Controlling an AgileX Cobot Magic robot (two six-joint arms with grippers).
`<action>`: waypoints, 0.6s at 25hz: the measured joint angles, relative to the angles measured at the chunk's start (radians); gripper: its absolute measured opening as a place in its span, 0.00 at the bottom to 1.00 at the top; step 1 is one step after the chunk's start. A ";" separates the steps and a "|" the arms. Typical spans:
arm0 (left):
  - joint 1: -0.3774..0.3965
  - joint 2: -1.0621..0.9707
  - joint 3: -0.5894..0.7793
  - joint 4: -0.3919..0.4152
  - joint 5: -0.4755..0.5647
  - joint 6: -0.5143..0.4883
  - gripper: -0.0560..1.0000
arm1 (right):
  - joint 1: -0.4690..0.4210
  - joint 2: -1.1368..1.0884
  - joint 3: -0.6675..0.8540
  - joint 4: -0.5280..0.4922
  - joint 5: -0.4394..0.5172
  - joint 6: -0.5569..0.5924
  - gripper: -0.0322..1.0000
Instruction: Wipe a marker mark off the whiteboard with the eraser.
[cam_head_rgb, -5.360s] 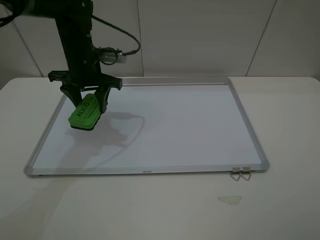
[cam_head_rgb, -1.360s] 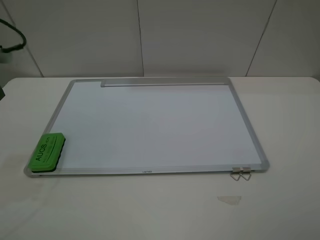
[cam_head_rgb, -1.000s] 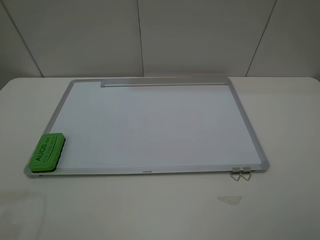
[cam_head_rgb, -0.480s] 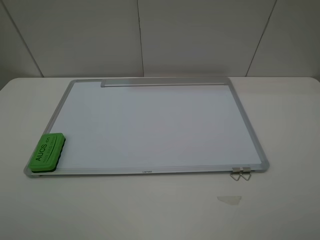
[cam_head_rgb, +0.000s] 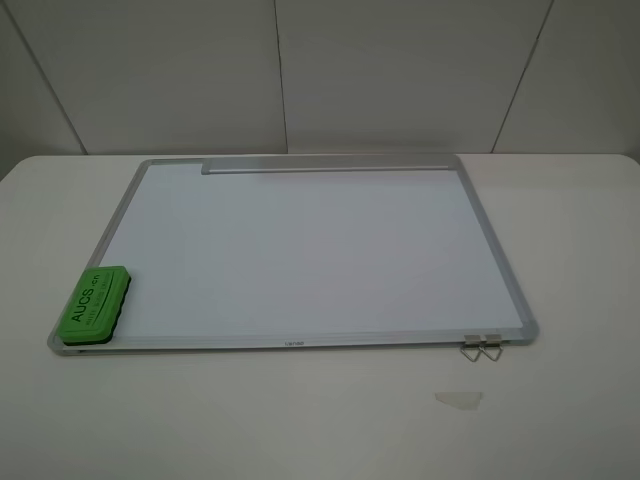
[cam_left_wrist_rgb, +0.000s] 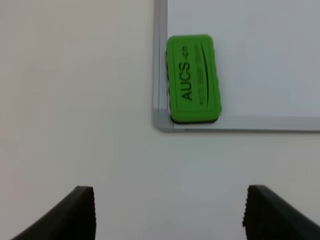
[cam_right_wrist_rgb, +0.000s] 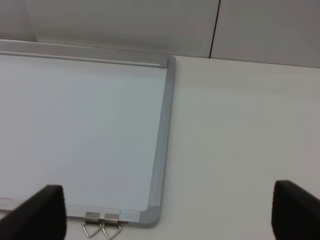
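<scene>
Your white surface (cam_head_rgb: 300, 420) sits against a pale paneled wall (cam_head_rgb: 400, 70), and the whiteboard (cam_head_rgb: 310, 250) lies flat on it, silver frame all round, with the silver tray strip (cam_head_rgb: 325, 165) along the far long edge. The eraser (cam_head_rgb: 92, 306) rests in the near left corner of the board, green, lettering up, its long side running along the left frame and its near end at the bottom frame. From the left wrist camera you see the eraser (cam_left_wrist_rgb: 193, 78) tucked into that corner of the whiteboard (cam_left_wrist_rgb: 250, 55), with the left tool (cam_left_wrist_rgb: 169, 212) well apart from it over the bare surface, its two dark fingers spread wide and holding nothing. The right tool (cam_right_wrist_rgb: 167, 212) is likewise spread wide and empty, near the board's right near corner, where two small metal clips (cam_right_wrist_rgb: 101, 225) hang off the frame. Those clips (cam_head_rgb: 481, 347) also show from above, and a small clear scrap (cam_head_rgb: 458, 399) lies on the surface just in front of them. The board's white face looks clean; you won't find the marker mark in any view.
</scene>
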 joint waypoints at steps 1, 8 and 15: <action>0.000 -0.019 0.009 0.000 -0.017 0.000 0.65 | 0.000 0.000 0.000 0.000 0.000 0.000 0.83; 0.000 -0.112 0.029 0.000 -0.058 0.000 0.65 | 0.000 0.000 0.000 0.000 0.000 0.000 0.83; 0.000 -0.229 0.030 0.000 -0.060 0.001 0.65 | 0.000 0.000 0.000 0.000 0.000 0.000 0.83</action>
